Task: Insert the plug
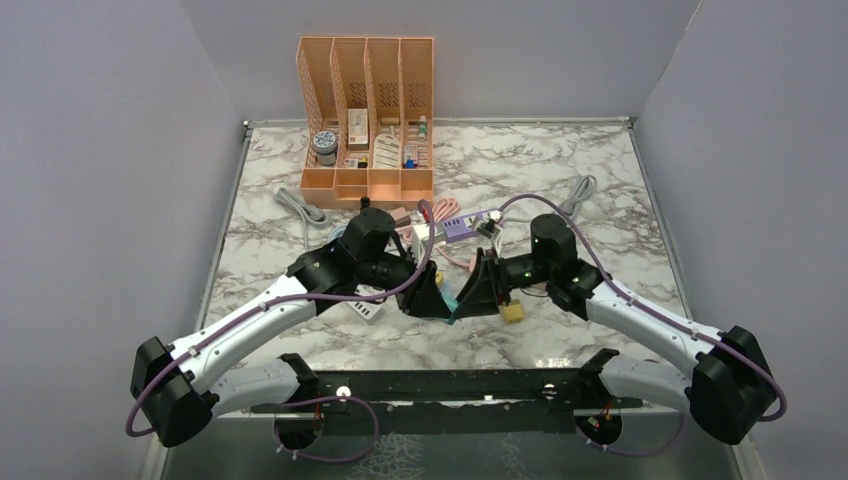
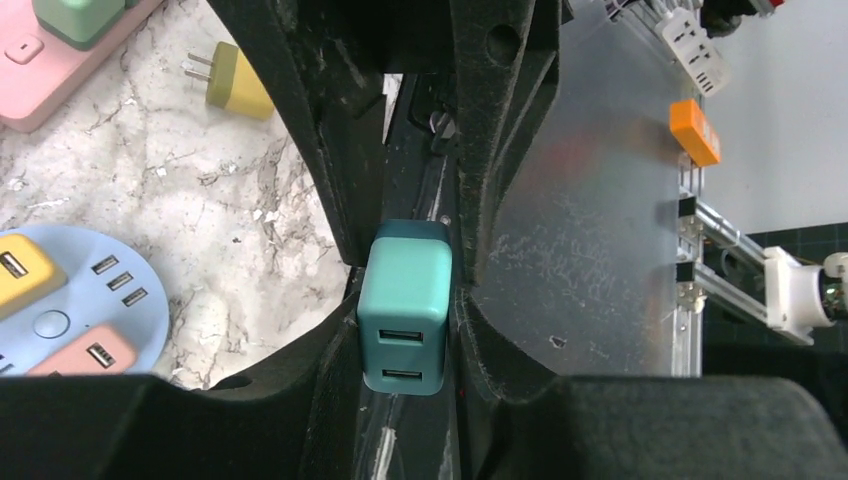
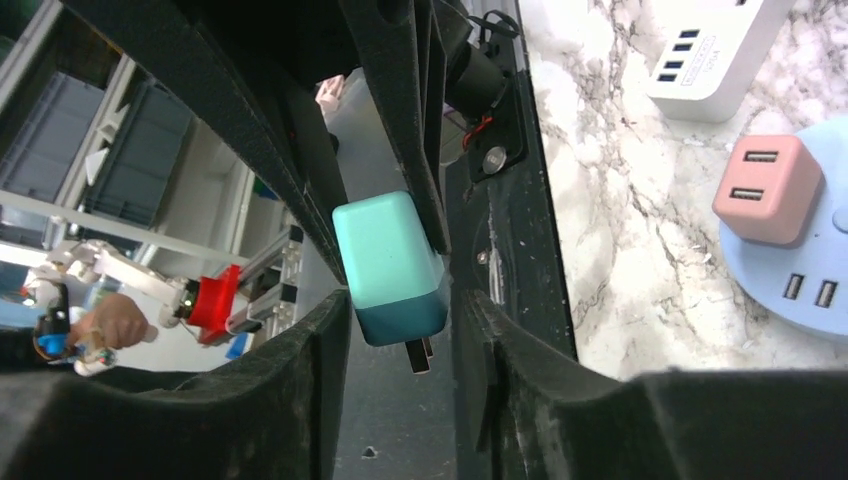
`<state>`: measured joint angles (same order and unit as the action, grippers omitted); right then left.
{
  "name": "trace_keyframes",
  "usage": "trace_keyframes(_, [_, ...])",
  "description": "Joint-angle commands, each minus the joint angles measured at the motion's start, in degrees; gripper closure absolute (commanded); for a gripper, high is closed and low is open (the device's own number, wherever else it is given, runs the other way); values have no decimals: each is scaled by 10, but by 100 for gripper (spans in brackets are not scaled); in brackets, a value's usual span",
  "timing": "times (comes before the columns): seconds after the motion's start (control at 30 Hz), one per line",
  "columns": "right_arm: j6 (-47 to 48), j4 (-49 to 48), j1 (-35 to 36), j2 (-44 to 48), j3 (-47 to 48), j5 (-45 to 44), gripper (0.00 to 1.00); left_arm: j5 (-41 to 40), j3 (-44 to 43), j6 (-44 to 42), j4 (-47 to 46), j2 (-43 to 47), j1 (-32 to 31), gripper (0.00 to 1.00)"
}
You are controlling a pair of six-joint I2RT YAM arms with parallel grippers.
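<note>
The plug is a teal two-port USB charger cube, held in the air between both arms near the table's middle. My left gripper is shut on its sides, with the USB face turned toward that wrist camera. In the right wrist view the plug points its two metal prongs down between my right gripper's own fingers. Those fingers stand slightly open, and a thin gap shows beside the plug on its right side. My right gripper faces my left gripper tip to tip.
A round pale-blue socket hub carrying a pink charger lies just below. Nearby lie a pink strip, a white strip, a purple strip and a yellow plug. An orange organiser stands at the back.
</note>
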<state>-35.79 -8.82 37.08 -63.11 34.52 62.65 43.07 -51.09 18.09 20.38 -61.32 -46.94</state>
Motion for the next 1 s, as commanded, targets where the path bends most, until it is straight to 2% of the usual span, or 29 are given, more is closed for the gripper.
trace_keyframes(0.0, [17, 54, 4, 20, 22, -77, 45, -20, -20, -62, 12, -3, 0, 100])
trace_keyframes(0.07, [32, 115, 3, 40, 33, -170, 38, -59, -29, -92, 23, -1, 0, 100])
trace_keyframes(0.17, [31, 215, 4, 82, 40, -357, 35, -173, -46, -145, 28, -5, 0, 100])
trace_keyframes(0.3, [-51, 349, 4, 140, 41, -630, 36, -239, -89, -239, 32, -47, 0, 100])
trace_keyframes(0.37, [-101, 410, 4, 167, 43, -716, 36, -246, -125, -277, 46, -95, 0, 100])
trace_keyframes(0.47, [-149, 459, 4, 212, 45, -759, 38, -247, -183, -321, 68, -168, 0, 100])
trace_keyframes(0.7, [-205, 524, 4, 310, 32, -761, 42, -280, -359, -383, 139, -352, 0, 100])
trace_keyframes(0.8, [-212, 547, 3, 334, 29, -763, 42, -286, -433, -400, 181, -436, 0, 100])
trace_keyframes(0.97, [-220, 596, 4, 349, 40, -780, 42, -298, -518, -428, 237, -517, 0, 100])
